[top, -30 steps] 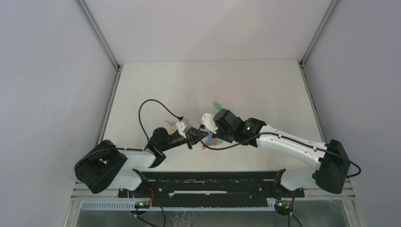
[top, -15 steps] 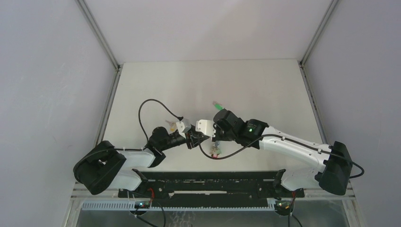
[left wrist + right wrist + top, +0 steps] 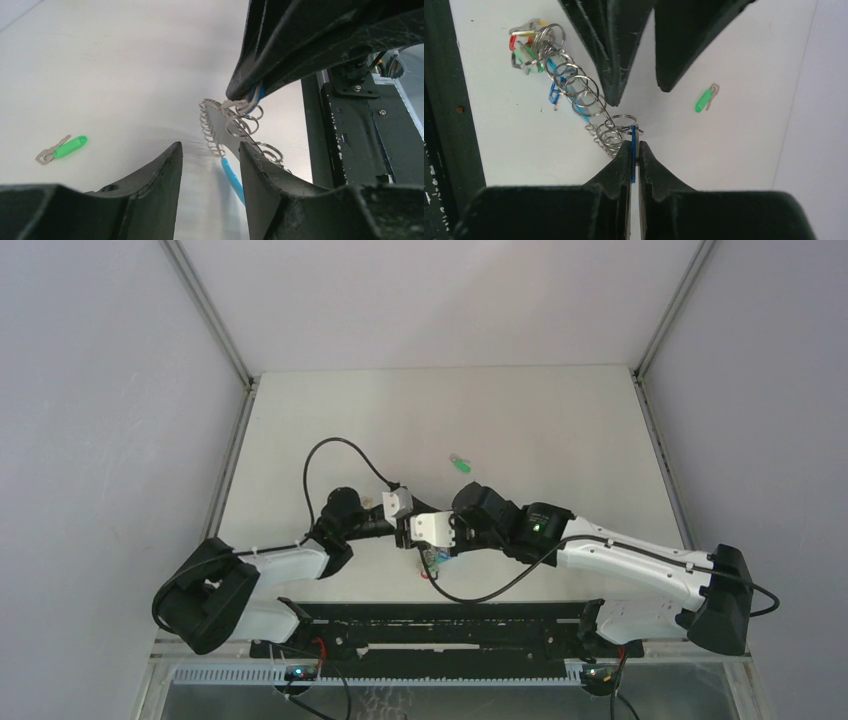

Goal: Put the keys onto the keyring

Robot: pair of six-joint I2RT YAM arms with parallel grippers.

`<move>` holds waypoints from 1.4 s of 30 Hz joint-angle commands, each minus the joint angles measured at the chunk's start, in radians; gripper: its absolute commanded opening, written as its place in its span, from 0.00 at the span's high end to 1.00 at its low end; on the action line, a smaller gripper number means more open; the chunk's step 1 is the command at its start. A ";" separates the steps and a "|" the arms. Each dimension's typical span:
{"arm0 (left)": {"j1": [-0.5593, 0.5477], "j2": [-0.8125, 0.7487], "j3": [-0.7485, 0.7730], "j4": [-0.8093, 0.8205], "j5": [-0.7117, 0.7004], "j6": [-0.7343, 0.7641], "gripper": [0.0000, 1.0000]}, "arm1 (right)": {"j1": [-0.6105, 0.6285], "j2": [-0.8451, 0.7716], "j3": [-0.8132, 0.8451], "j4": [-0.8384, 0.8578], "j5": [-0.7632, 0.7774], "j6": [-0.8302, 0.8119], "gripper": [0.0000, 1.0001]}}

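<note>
A: The two arms are seen meeting nose to nose over the near middle of the tabletop (image 3: 540, 420), close to the black rail (image 3: 440, 625) at its front edge.

B: And the right gripper (image 3: 634, 144) is shown with its jaws pressed together on the blue key (image 3: 634, 132). Only the thin blue head is seen, edge-on, pinched right at the tips.

A: The left gripper (image 3: 210, 150) is found facing it, jaws spread, with nothing pinched between them.

B: That is borne out from the right wrist view. A clear gap is seen between the two dark fingers (image 3: 606, 55), whose tips are just beyond the right gripper's own.

A: Now the keyring (image 3: 574, 82). It is seen as a string of small wire loops, trailing from the blue head toward the rail.

B: The turquoise sleeve (image 3: 232, 179) is glimpsed through the gap in the left jaws, low down and partly hidden behind one finger.

A: Red, yellow and green tags (image 3: 524, 47) are bunched at the far end of that string, nearest the rail.

B: Whether the loops rest on the tabletop or hang just above it cannot be told.

A: One loop is seen right against the blue head at the pinch. Whether it is threaded through cannot be told either.

B: The green key (image 3: 62, 149) is seen lying flat on the tabletop, alone, well apart from both grippers and farther from the rail.
</note>
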 commanded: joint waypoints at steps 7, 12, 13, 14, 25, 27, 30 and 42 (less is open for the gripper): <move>0.032 0.022 0.112 -0.079 0.206 0.084 0.50 | 0.041 -0.032 0.008 0.046 0.019 -0.027 1.00; 0.031 0.052 0.137 -0.080 0.278 0.069 0.50 | 0.056 -0.031 0.008 0.048 0.028 -0.031 1.00; 0.031 0.057 0.141 -0.079 0.284 0.067 0.50 | 0.057 -0.031 0.008 0.048 0.031 -0.031 1.00; 0.031 0.062 0.142 -0.077 0.290 0.066 0.50 | 0.058 -0.031 0.008 0.048 0.030 -0.031 1.00; 0.021 0.113 0.140 0.086 0.338 -0.073 0.54 | 0.067 -0.022 0.008 0.049 0.049 -0.029 1.00; 0.020 0.132 0.135 0.156 0.343 -0.122 0.55 | 0.067 -0.023 0.008 0.051 0.054 -0.028 1.00; 0.020 0.172 0.130 0.288 0.351 -0.220 0.58 | 0.068 -0.021 0.008 0.049 0.058 -0.027 1.00; 0.022 0.223 0.073 0.440 0.297 -0.316 0.67 | 0.068 -0.029 0.008 0.044 0.090 -0.018 1.00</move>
